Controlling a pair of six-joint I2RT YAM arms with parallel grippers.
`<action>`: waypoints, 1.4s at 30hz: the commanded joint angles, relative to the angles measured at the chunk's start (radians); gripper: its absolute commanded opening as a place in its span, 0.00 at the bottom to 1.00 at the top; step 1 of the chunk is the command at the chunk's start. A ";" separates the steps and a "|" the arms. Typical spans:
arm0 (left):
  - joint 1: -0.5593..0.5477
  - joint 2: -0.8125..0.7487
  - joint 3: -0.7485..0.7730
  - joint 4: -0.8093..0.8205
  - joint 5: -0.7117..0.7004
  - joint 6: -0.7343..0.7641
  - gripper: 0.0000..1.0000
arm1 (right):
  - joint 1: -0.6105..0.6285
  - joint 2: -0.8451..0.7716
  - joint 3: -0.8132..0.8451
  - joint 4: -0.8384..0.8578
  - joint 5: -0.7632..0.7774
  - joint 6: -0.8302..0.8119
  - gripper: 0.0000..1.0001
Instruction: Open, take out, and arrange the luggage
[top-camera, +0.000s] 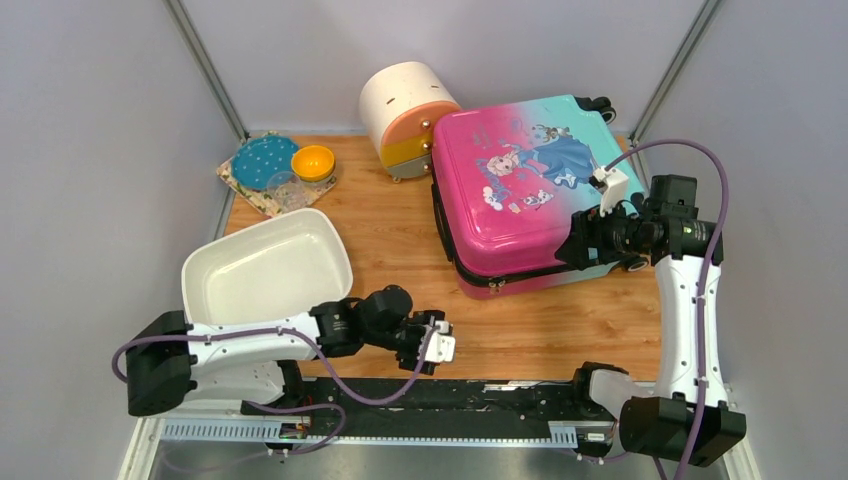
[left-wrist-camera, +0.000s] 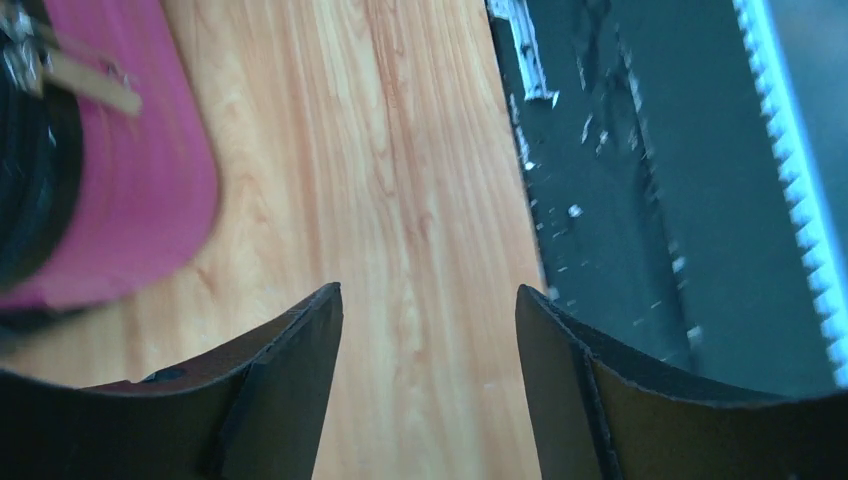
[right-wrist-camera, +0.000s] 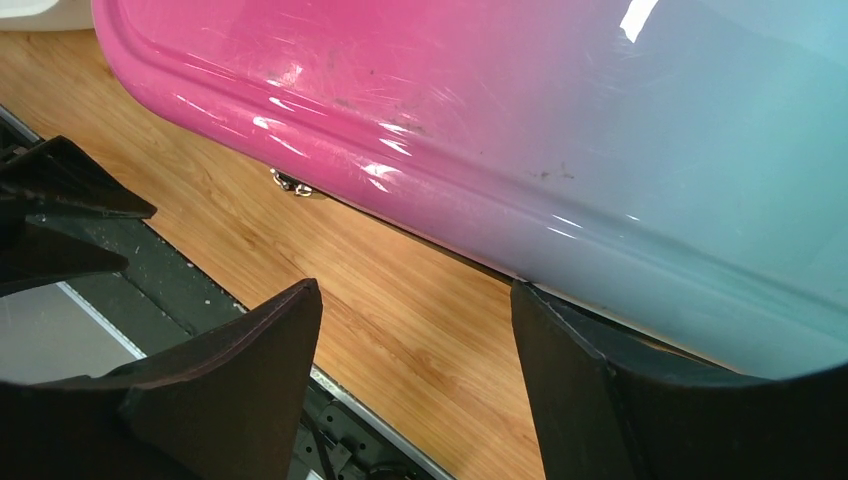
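1. Luggage (top-camera: 520, 190) lies flat and shut on the wooden table (top-camera: 400, 250), with the cream cabinet (top-camera: 405, 115) just beside its far left corner.
2. Left gripper (top-camera: 440, 345) hovers off its near left corner, fingers apart, empty.
3. Right gripper (top-camera: 580, 245) sits at its near right edge, fingers apart, gripping nothing.
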 joint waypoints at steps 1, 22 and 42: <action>-0.009 0.069 0.194 -0.276 0.100 0.746 0.72 | 0.006 -0.029 0.019 0.056 0.008 0.043 0.76; -0.083 0.619 0.883 -0.771 -0.319 1.436 0.60 | 0.006 0.069 0.091 0.083 0.096 0.178 0.81; -0.127 0.796 1.095 -0.892 -0.419 1.471 0.52 | 0.005 0.072 0.086 0.126 0.059 0.239 0.83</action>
